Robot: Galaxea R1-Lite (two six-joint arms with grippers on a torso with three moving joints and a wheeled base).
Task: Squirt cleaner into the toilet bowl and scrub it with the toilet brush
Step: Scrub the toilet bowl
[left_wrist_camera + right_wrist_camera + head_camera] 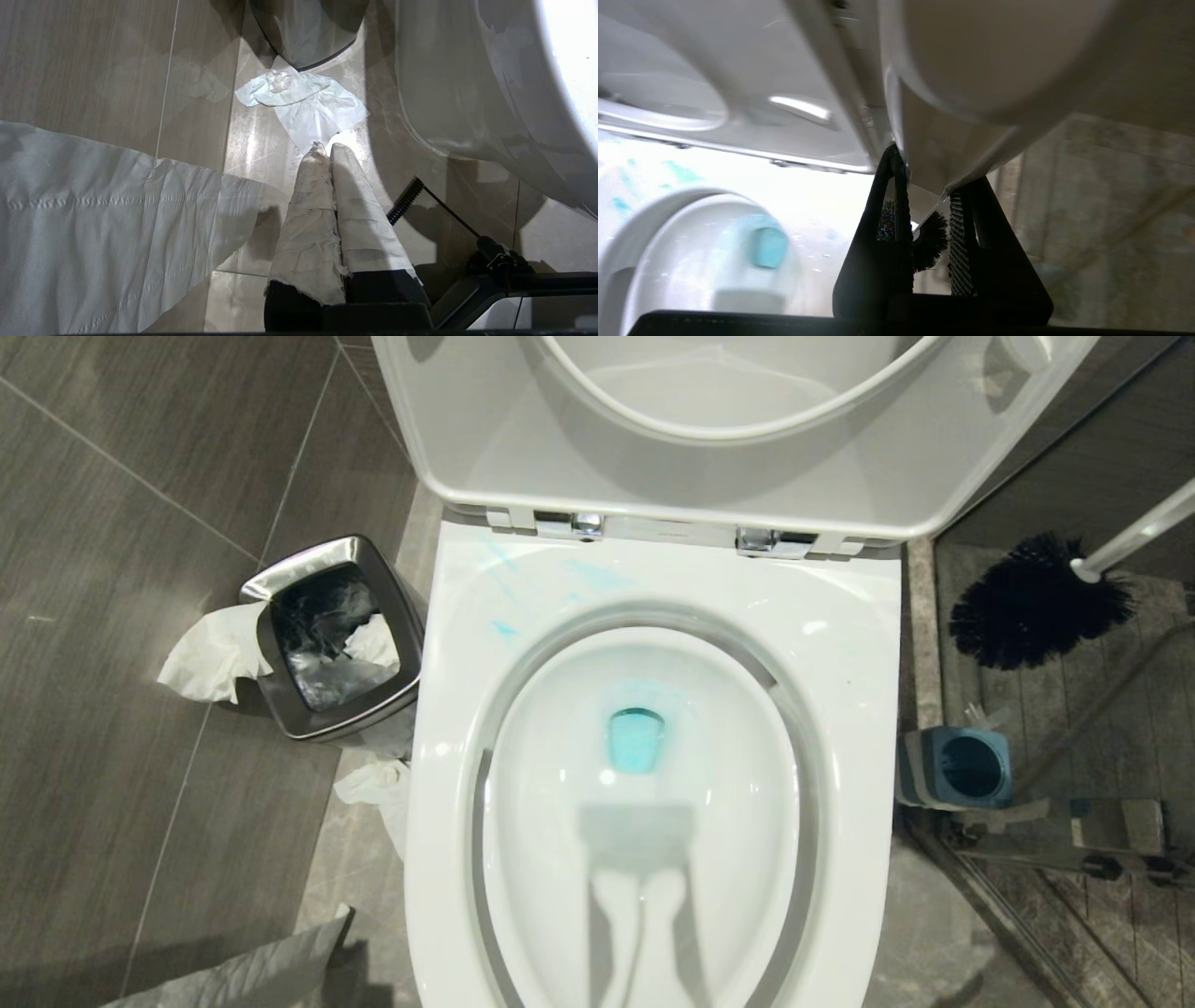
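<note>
Below our head camera the toilet bowl [845, 644] fills the middle, its lid [523, 448] raised upright behind it. We see the cleaner [636, 739] as a turquoise pool at the bowl's drain, with faint blue streaks on the rim's far left. At our right, past the rim, the toilet brush [1036, 602] hangs in the air, black bristles toward the bowl and white handle running out of frame; its grey holder [957, 767] with the blue top stands on the floor beneath, apart from it. On our left a square steel waste bin [373, 705] stands beside the bowl, with crumpled tissue [210, 653] draped over its edge.

From our left wrist, the left pincer [327, 148] hangs parked low beside the bowl's outer wall, its cloth-wrapped fingers [308, 214] pressed together on nothing, above a tissue on the floor tiles [93, 70].

From our right wrist, the right pincer [924, 186] is closed on the brush's white handle, bristles visible between the black fingers [887, 233], with the bowl and blue cleaner off to the side.
</note>
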